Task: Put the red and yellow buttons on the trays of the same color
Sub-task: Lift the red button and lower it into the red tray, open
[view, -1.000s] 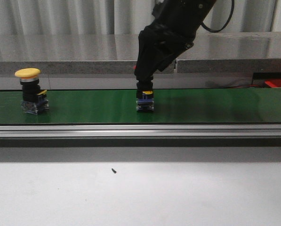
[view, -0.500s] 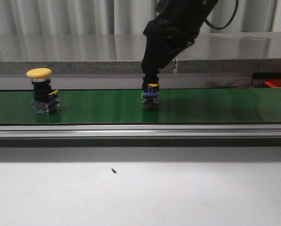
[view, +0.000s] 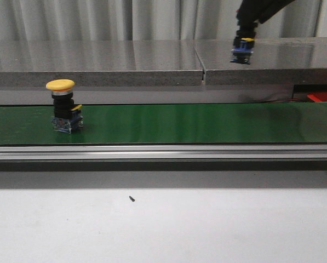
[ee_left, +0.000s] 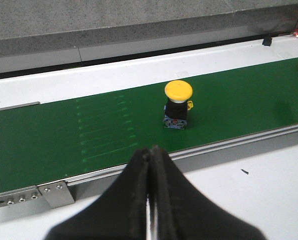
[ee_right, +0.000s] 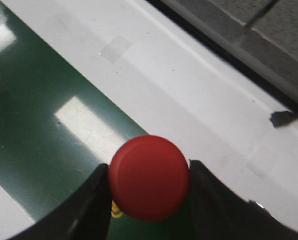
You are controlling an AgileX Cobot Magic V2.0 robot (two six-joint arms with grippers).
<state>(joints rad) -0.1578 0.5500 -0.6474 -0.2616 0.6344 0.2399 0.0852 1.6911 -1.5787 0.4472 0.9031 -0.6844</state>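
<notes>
One red button (ee_right: pixel 149 177) is clamped in the right gripper (view: pixel 244 41), raised high at 1 o'clock above the belt (view: pixel 207 123). The left gripper (ee_left: pixel 149 200) is seen fully closed, empty. The yellow button (view: pixel 65 107) is stood at 9 o'clock, between the belt's edges.

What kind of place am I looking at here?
Probably a factory-style sorting test bench: a green conveyor belt with a metal rail carries a yellow mushroom-head push button, beside a grey stone-like counter.
</notes>
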